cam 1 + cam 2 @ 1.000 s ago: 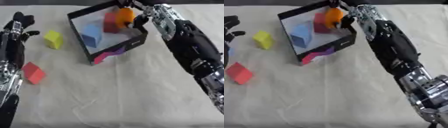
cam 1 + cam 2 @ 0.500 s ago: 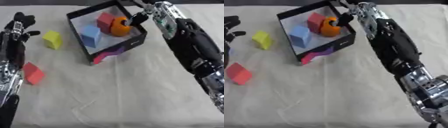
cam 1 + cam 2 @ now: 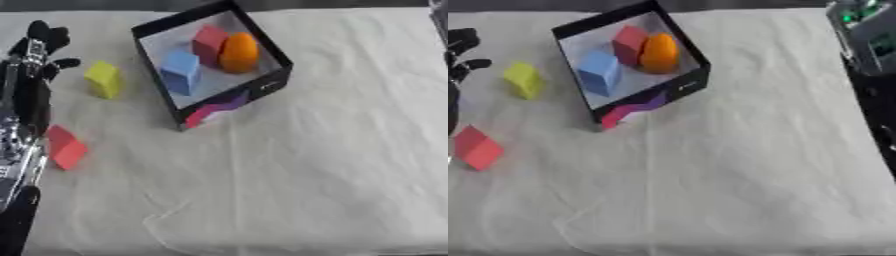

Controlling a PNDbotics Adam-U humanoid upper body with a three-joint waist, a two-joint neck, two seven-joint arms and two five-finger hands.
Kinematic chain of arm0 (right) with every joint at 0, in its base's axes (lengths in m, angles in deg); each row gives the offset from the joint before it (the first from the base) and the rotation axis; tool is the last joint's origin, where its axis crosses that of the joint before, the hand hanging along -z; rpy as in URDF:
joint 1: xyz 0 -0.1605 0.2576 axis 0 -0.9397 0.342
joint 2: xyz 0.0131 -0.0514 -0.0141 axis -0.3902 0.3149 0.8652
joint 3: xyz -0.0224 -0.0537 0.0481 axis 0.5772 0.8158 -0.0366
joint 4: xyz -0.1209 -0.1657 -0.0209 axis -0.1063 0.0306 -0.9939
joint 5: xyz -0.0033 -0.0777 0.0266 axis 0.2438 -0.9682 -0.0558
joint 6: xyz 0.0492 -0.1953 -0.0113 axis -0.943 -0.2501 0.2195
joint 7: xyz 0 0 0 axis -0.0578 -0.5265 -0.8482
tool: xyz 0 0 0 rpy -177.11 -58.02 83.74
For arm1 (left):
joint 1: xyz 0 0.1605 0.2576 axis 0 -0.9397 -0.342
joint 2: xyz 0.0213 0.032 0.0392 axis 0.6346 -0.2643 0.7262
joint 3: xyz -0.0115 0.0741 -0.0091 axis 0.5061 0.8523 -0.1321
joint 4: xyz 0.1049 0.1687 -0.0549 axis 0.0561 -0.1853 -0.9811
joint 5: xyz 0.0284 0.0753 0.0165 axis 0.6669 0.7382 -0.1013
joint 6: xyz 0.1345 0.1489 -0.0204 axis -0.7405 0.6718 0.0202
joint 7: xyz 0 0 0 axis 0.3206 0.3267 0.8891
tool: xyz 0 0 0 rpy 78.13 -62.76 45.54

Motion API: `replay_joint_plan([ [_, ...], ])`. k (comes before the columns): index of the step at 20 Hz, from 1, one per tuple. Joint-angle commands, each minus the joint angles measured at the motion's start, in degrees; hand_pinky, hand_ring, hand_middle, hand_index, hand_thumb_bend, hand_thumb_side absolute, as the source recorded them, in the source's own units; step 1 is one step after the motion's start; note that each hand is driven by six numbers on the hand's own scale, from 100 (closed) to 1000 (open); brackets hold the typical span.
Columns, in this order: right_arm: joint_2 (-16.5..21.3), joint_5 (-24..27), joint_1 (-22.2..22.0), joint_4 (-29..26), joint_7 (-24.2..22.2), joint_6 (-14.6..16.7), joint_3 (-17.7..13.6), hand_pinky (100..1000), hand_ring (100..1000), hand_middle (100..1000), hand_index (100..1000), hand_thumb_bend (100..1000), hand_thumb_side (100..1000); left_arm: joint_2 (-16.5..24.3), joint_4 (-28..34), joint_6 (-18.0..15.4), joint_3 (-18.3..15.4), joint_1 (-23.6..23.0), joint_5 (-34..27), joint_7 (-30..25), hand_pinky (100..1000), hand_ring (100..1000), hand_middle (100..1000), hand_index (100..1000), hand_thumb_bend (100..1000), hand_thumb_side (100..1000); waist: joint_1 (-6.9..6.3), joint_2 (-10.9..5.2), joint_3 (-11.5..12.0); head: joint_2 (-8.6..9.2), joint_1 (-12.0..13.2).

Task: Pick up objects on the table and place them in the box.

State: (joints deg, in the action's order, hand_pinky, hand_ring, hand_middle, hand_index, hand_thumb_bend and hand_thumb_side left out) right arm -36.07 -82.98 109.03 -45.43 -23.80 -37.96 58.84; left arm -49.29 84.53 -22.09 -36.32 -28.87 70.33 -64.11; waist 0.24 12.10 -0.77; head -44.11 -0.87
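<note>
1. counter [image 3: 332, 165] covered with a pale, creased cloth; it fills nearly the whole view.
2. black box [image 3: 270, 51] sits toward the far edge of the counter, left of centre, turned askew so one corner points at the near edge. the inside is light; the outer near wall shows a pink and purple patch.
3. inside the box: a blue block [image 3: 182, 72] by the left wall, a red block [image 3: 208, 42] toward the far wall, and an orange rounded object [image 3: 239, 51] just beside the red block, touching or nearly so. the blue block stands just beside the red one.
4. yellow block [image 3: 105, 79] lies on the cloth left of the box, apart from it, toward the far-left part of the counter.
5. second red block [image 3: 64, 146], tilted on an edge, lies near the left edge of the counter, nearer than the yellow one and well apart from the box.
6. left robot hand [image 3: 37, 45] rests at the left edge, fingers bent and pointing right, toward the box, spread wide and holding nothing. its thumb is near the yellow block but not touching.
7. right robot hand: only dark arm parts [image 3: 868, 45] show at the right edge of the right eye view; the hand itself shows in neither view, so its state cannot be told.
</note>
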Motion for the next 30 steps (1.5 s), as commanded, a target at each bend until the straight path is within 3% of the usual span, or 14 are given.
replay_joint_plan([
  [1,3.57,7.39,-4.35,-8.03,5.27,-0.89,-5.15,736,741,695,801,100,277,1.50,1.39,-0.08,-0.84,0.57,0.25,0.51,701,851,752,720,238,784,-0.62,-0.07,-0.25,1.08,0.80],
  [8,2.36,12.48,-14.39,-14.07,12.33,0.45,-11.26,730,731,686,806,100,340,1.61,2.21,-0.33,-1.63,0.73,0.15,1.33,702,852,753,721,242,775,-2.00,0.53,-1.33,2.16,2.03],
  [10,1.79,13.34,-15.44,-14.45,13.01,1.36,-12.16,734,737,693,814,100,404,1.82,2.67,-0.38,-1.85,0.94,0.11,1.57,703,853,754,722,243,768,-2.34,0.69,-1.53,2.25,2.20],
  [11,1.50,13.78,-15.77,-14.59,13.18,1.80,-12.57,737,740,698,819,100,495,2.08,2.98,-0.41,-1.93,1.09,0.12,1.66,703,853,755,723,243,763,-2.54,0.77,-1.59,2.24,2.20],
  [14,0.53,15.16,-16.44,-15.01,13.72,2.82,-13.95,744,750,710,832,100,589,3.61,4.49,-0.42,-2.01,1.88,0.21,1.68,705,854,758,726,242,747,-3.25,1.04,-1.59,2.28,1.91],
  [17,-0.37,15.37,-16.81,-14.90,13.96,3.00,-15.06,752,760,720,843,100,578,5.84,6.19,-0.09,-1.92,2.58,0.15,1.59,708,858,762,731,244,735,-3.84,1.29,-1.59,2.20,1.92],
  [19,-0.65,14.49,-17.04,-14.55,13.31,2.97,-15.55,751,761,722,846,100,475,7.75,7.33,0.35,-1.73,2.91,0.02,1.31,710,859,764,733,246,726,-4.18,1.43,-1.56,1.94,2.03],
  [25,-2.05,13.07,-17.60,-12.88,12.22,1.42,-17.01,750,766,727,850,100,511,14.37,10.18,2.52,-0.81,3.66,0.28,-0.85,720,866,771,741,257,700,-5.15,1.70,-1.22,1.23,1.90],
  [30,-2.35,12.86,-18.47,-10.82,11.53,0.15,-17.39,755,792,756,866,100,595,19.95,11.44,4.08,0.33,3.86,1.27,-3.37,727,869,779,755,264,691,-5.64,1.91,-1.21,1.09,2.04],
])
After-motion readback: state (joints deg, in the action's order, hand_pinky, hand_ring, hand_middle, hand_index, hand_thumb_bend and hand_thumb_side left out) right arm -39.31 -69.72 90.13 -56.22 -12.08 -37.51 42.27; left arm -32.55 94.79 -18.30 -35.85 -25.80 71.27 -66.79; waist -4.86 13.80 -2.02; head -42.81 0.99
